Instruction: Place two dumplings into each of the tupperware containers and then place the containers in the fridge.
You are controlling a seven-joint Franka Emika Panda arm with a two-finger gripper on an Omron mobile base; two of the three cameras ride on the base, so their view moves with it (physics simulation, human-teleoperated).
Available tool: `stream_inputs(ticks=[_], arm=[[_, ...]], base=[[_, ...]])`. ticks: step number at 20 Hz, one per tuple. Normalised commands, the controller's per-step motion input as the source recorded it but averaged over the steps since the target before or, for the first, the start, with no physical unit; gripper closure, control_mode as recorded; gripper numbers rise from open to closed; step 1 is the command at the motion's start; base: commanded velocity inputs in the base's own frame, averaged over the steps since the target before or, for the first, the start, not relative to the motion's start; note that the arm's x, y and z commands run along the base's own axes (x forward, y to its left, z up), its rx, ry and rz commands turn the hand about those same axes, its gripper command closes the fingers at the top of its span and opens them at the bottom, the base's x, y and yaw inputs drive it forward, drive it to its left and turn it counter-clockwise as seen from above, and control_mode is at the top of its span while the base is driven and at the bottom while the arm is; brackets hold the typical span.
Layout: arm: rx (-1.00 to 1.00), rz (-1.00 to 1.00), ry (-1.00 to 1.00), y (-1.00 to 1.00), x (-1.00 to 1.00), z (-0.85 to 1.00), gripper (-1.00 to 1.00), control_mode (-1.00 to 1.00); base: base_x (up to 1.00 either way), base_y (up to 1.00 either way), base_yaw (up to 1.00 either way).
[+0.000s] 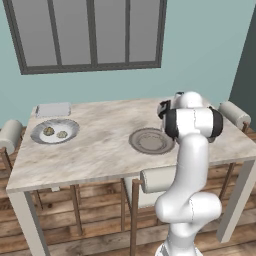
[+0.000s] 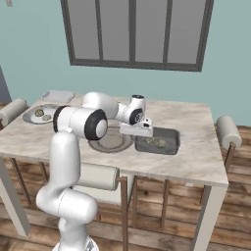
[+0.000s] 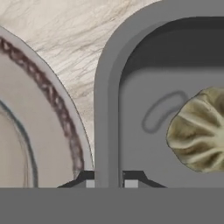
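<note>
To the left of my pincer (image 3: 109, 183) lies a round plate (image 3: 39, 131). My pincer is clamped narrow on the rim of a tupperware container (image 3: 107, 131). To its right, inside the container, rests a dumpling (image 3: 199, 131).

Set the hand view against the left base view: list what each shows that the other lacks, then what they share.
Hand view: the hand shut on the rim of a container holding a dumpling.
Left base view: a far plate with two dumplings, a second container, the window.
Both: the near plate and the table.
</note>
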Motion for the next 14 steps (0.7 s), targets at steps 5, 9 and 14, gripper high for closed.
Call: stream_inputs(ticks=[5, 9, 14], arm=[[-0.01, 0.04, 0.00, -0.36, -0.03, 0.88, 1.00, -1.00], [0.00, 0.10, 0.00, -0.52, -0.22, 1.00, 1.00, -1.00], [0.00, 0.42, -0.03, -0.12, -0.68, 0.83, 1.00, -1.00]], base=[[0.00, 0.00, 0.00], [0.00, 0.00, 0.00], [0.00, 0.00, 0.00]])
